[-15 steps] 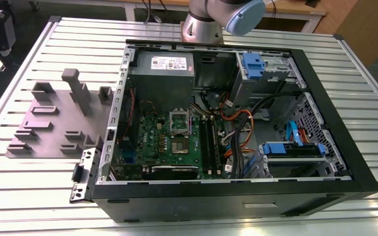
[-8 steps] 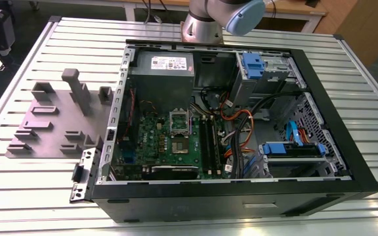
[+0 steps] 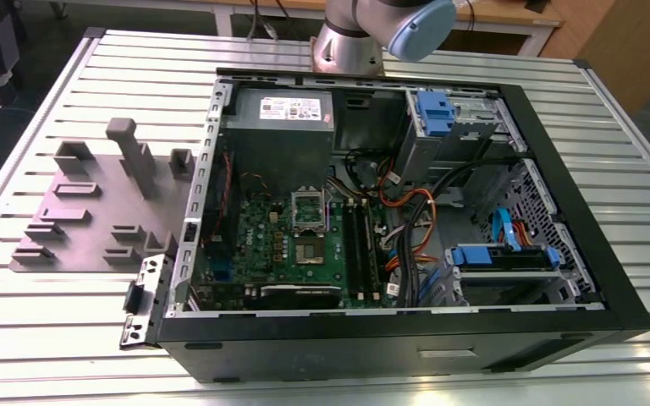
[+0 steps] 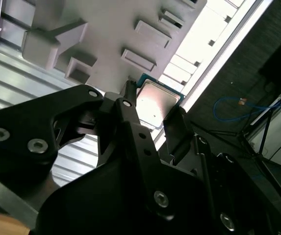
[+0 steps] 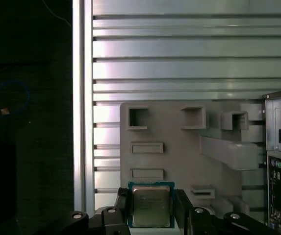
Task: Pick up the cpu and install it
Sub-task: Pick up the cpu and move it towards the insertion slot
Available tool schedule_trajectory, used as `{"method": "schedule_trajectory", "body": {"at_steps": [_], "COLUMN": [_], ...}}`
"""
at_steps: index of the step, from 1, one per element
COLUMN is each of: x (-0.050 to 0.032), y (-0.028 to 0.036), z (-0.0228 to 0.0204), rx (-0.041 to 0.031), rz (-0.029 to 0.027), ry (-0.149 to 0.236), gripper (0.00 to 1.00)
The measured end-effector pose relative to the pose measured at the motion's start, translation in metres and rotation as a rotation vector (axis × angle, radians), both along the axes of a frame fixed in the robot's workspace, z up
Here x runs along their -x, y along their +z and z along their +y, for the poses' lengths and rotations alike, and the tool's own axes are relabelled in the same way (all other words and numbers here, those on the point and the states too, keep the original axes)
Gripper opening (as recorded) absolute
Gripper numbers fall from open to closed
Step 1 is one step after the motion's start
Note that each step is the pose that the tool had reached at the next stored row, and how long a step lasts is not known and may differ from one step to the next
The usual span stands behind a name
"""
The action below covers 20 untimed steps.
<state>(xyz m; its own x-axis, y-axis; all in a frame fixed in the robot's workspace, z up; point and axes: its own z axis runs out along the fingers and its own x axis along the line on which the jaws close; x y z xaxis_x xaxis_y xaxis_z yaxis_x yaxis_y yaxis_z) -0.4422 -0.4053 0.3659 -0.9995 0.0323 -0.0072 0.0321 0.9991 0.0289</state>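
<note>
The cpu (image 5: 151,205), a flat square chip with a silvery top and a thin teal rim, sits between the two black fingers (image 5: 122,208) of my gripper (image 5: 152,209), which is shut on its opposite edges. In the second wrist view the cpu (image 4: 156,102) shows in the same grip of the gripper (image 4: 152,111). It hangs above the grey plastic fixture (image 5: 179,147), well clear of its blocks. In the exterior view the arm (image 3: 354,34) rises at the back, behind the open computer case (image 3: 415,330).
The case lies open on a slatted metal table (image 3: 54,313), with the green motherboard (image 3: 268,245), its socket (image 3: 308,207), a dark chip (image 3: 308,251), cables and blue drive bays inside. The grey fixture (image 3: 99,211) stands at the exterior view's left of the case. The table edge (image 5: 81,122) runs close to the fixture.
</note>
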Motion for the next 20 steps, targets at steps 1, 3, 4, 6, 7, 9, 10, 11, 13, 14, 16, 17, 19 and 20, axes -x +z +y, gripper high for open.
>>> {"method": "schedule_trajectory", "body": {"at_steps": [1, 3, 4, 6, 7, 9, 10, 11, 13, 14, 16, 17, 19, 20], "x": [0.0, 0.0, 0.0, 0.0, 0.0, 0.0, 0.0, 0.0, 0.0, 0.0, 0.0, 0.0, 0.0, 0.0], "y": [0.0017, 0.0059, 0.0077, 0.0109, 0.0125, 0.0157, 0.0171, 0.0184, 0.021, 0.0223, 0.0249, 0.0262, 0.0285, 0.0295], "z": [0.0, 0.0, 0.0, 0.0, 0.0, 0.0, 0.0, 0.0, 0.0, 0.0, 0.0, 0.0, 0.0, 0.0], "rx": [-0.0001, -0.0001, 0.0, 0.0, 0.0, 0.0, -0.0001, -0.0001, 0.0, 0.0, 0.0, 0.0, -0.0001, -0.0001], "rz": [-0.0001, -0.0001, 0.0, 0.0, 0.0, 0.0, -0.0001, -0.0001, 0.0, 0.0, 0.0, 0.0, -0.0001, -0.0001], "ry": [0.0, 0.0, 0.0, 0.0, -0.001, -0.001, -0.001, -0.001, -0.001, -0.001, -0.001, -0.001, -0.001, -0.001], "gripper": [0.47, 0.47, 0.47, 0.47, 0.47, 0.47, 0.47, 0.47, 0.47, 0.47, 0.47, 0.47, 0.47, 0.47]}}
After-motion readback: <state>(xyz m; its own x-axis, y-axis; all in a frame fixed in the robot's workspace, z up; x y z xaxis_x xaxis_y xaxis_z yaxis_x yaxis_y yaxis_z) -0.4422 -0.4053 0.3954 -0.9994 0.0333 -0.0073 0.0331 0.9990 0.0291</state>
